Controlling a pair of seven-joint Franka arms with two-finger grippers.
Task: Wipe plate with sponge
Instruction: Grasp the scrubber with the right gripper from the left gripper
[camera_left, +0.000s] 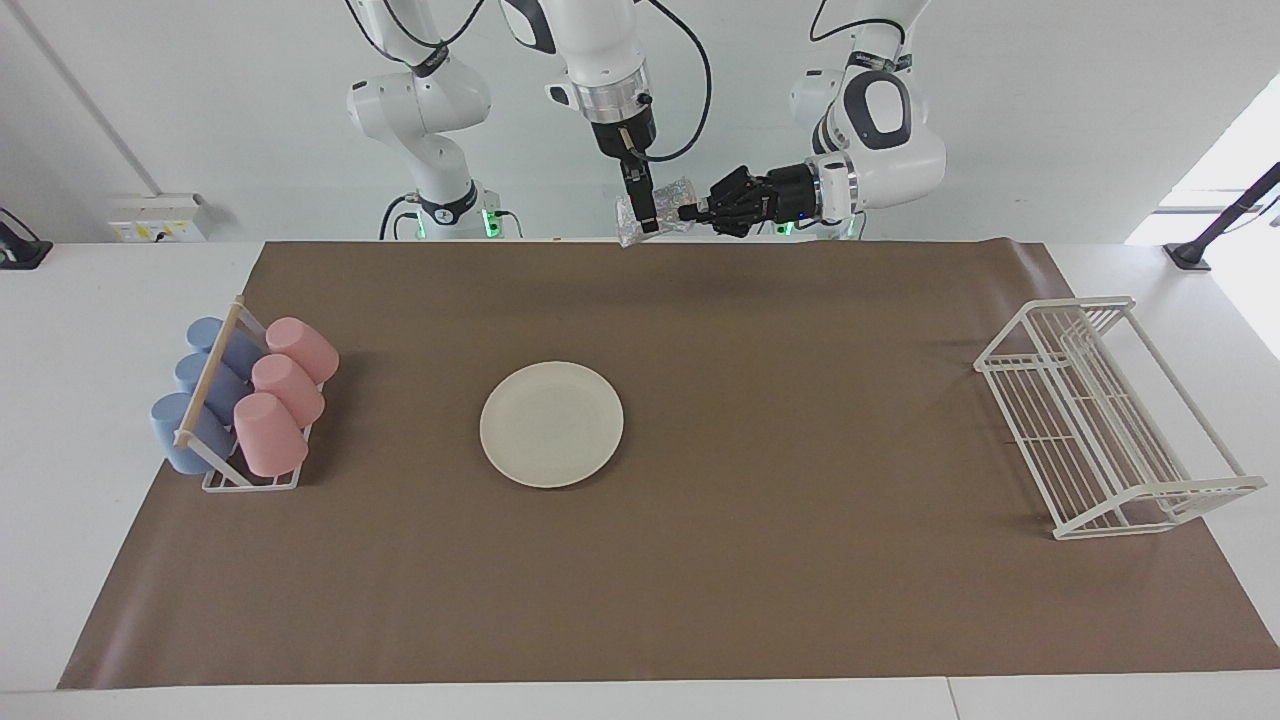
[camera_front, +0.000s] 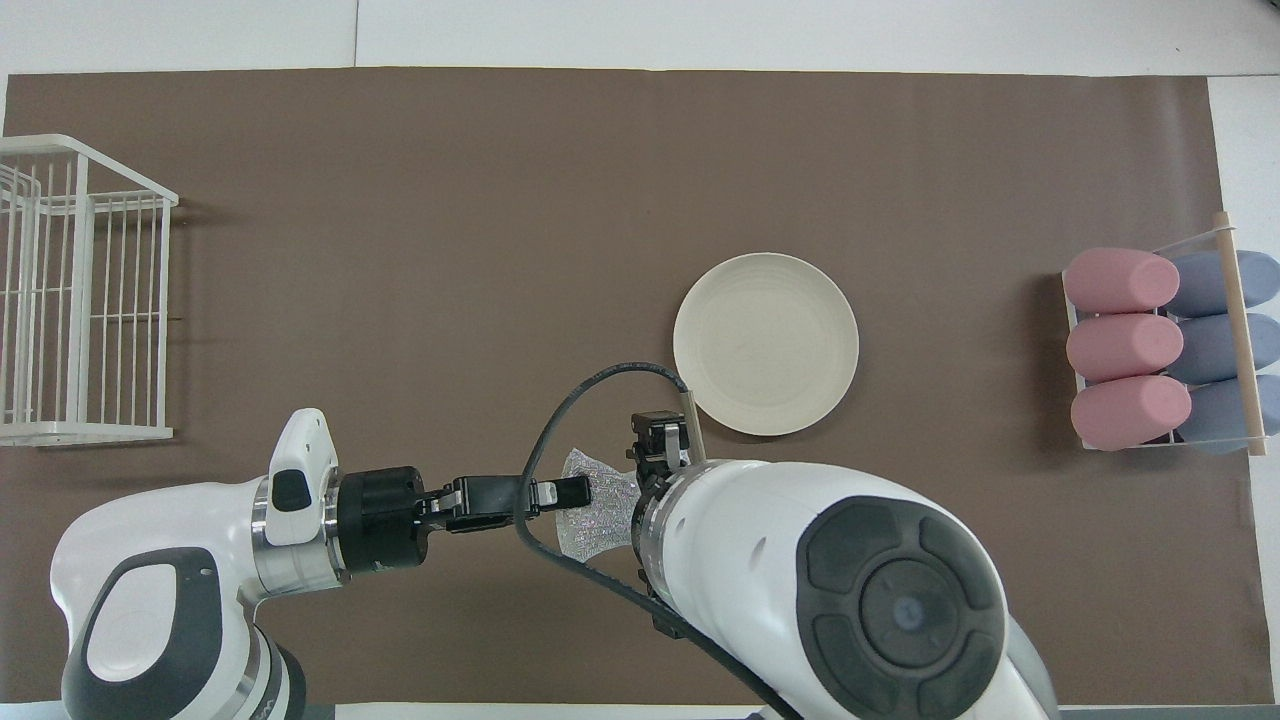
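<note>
Handover stage above the robots' edge of the desk (camera_left: 700, 600). The sponge (camera_left: 668, 208), a silvery wrinkled wad, hangs in the air between the 2 arms. The right tool (camera_left: 648, 226) points straight down and is open around the sponge's end; the left tool (camera_left: 686, 212) reaches in level from the side with its fingers closed on the other end, so only the left grips it. The plate (camera_left: 551, 424) lies bare and flat on the brown mat near the desk's middle, well apart from the sponge and untouched. Judged progress: sponge lifted, wiping not yet begun; the right tool must close, the left must release, and the sponge must be carried to the plate. The cup rack (camera_left: 245, 405) and wire rack (camera_left: 1105, 415) play no part.
</note>
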